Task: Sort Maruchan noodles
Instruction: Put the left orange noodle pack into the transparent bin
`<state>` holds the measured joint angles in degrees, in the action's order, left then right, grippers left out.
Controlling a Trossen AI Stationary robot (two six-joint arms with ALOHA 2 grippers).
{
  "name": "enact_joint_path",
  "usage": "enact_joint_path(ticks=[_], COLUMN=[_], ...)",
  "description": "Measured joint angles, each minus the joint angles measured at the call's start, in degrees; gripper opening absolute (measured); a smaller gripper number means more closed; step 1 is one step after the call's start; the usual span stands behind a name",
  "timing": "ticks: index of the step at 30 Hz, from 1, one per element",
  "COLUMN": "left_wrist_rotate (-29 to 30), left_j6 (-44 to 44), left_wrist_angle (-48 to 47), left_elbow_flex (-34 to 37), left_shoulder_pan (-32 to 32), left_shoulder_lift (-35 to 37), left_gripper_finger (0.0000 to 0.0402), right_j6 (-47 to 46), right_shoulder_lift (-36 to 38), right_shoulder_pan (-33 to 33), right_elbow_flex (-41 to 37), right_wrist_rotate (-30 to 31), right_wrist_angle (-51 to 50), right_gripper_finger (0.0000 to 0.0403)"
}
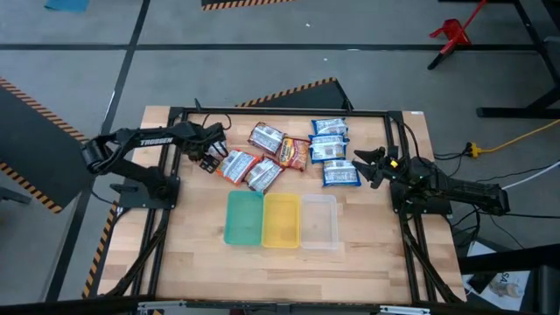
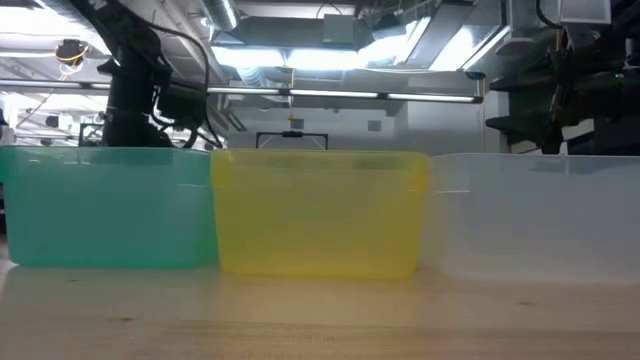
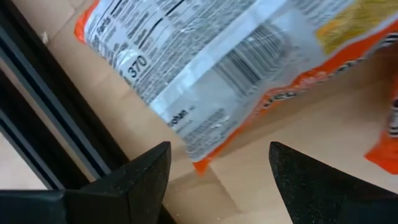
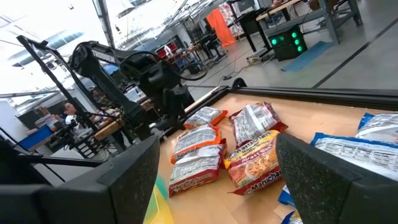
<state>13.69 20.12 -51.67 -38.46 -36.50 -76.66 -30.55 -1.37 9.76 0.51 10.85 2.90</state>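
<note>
The noodle packets lay loose on the table beyond the three trays: orange-and-white ones toward the left arm, three red ones in the middle, blue-and-white ones toward the right arm. The green tray, yellow tray and clear tray stood side by side; no packet showed in them.

The left gripper hovered just beside the nearest orange packet, fingers spread and empty. The right gripper waited next to the blue packets, also parted, holding nothing.

Judged light, with a slick crinkly wrapper over a brittle noodle block. A pinch on a crimped end seam, or across a short edge, would appear safest; hard squeezing mid-packet risks cracking the contents, and the film may slip
</note>
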Motion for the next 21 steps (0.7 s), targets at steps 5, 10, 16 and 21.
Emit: enact_joint_path(ticks=[5, 10, 16, 21], left_wrist_rotate=[-2.76, -4.36, -4.28, -4.27], left_j6=[-2.21, -3.31, -4.32, -3.91], left_wrist_angle=[3.55, 6.74, 7.55, 7.72], left_elbow_flex=[0.04, 0.04, 0.87, 3.46], left_shoulder_pan=[-1.84, -3.36, -4.69, -5.17], left_shoulder_lift=[-0.27, -0.27, -0.27, -0.27], left_gripper_finger=[0.0267, 0.0267, 0.0267, 0.0267], right_j6=[0.15, 0.9, 0.9, 0.9], right_shoulder_lift=[0.0, 0.01, 0.0, 0.01], right_shoulder_pan=[0.0, 0.0, 0.0, 0.0], right_elbow_flex=[0.0, 0.0, 0.0, 0.0], right_wrist_rotate=[0.02, 0.02, 0.02, 0.02], right_wrist_angle=[0.0, 0.0, 0.0, 0.0], right_gripper_finger=[0.0305, 0.0305, 0.0305, 0.0305])
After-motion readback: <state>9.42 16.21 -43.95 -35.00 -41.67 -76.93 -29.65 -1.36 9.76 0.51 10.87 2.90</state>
